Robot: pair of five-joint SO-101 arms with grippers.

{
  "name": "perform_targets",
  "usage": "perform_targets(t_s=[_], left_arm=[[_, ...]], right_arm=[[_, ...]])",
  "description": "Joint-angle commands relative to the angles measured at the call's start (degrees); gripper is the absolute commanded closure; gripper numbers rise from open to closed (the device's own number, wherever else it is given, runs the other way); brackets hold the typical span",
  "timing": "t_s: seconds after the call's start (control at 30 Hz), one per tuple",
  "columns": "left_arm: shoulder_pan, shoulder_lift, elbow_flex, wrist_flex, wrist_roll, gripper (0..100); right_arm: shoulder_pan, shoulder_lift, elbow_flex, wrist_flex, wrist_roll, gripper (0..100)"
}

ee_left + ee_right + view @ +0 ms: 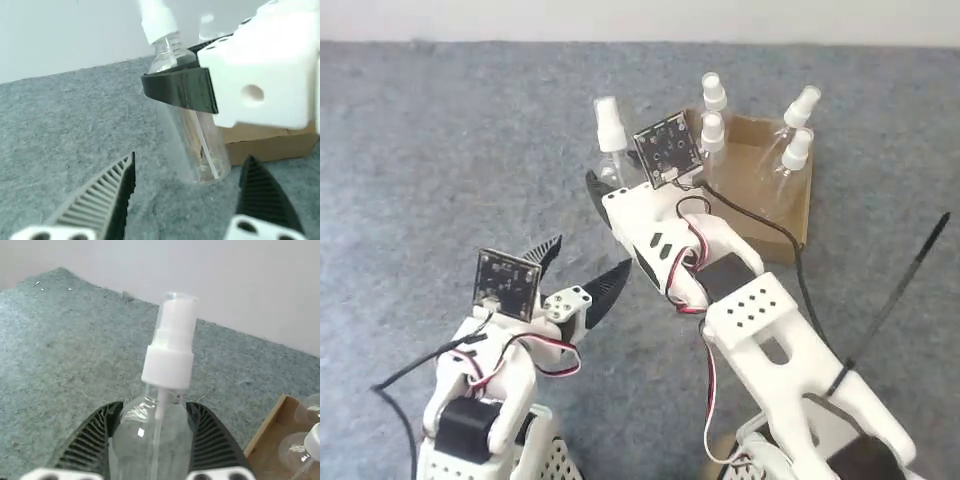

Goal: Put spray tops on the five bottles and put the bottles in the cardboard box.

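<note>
A clear bottle [610,135] with a white spray top is held in the air just left of the cardboard box [808,200]. My right gripper [612,182] is shut on its body. In the right wrist view the bottle [167,360] sits between the black fingers [90,440] of the right gripper [154,412]. In the left wrist view the bottle [195,140] has its base clear of the carpet, beside the box [265,142]. My left gripper [578,265] is open and empty, a short way in front of the bottle; its view shows the left gripper [190,160] spread wide.
Several bottles with spray tops [798,150] stand inside the box, also seen as bottles [305,450] past the box edge [265,435]. Grey carpet [440,150] covers the table to the left. A black cable [900,290] runs at the right.
</note>
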Motion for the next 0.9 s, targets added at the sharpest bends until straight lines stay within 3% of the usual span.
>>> perform_targets(t_s=[0.0,0.13,0.27,0.4,0.73,0.87], left_arm=[[0.62,-0.88,1.19,-1.32,-0.7,68],[0.53,-0.79,4.0,-4.04,-2.73,68],[0.53,-0.79,4.0,-3.78,-2.73,68],[0.53,-0.79,4.0,-3.78,-2.73,68],[0.53,-0.79,4.09,-3.69,-2.64,68],[0.53,-0.79,4.26,-3.69,-2.64,68]], right_arm=[[-2.15,-1.45,-4.66,2.15,-0.35,99.3],[-8.04,-7.08,-4.57,10.68,-0.35,99.3],[-9.45,-13.58,-4.48,15.78,1.67,99.3],[-8.57,-19.03,-2.37,18.33,6.59,99.3],[-6.81,-26.51,3.43,21.67,7.03,99.3],[-2.07,-26.51,2.11,21.14,7.12,99.3]])
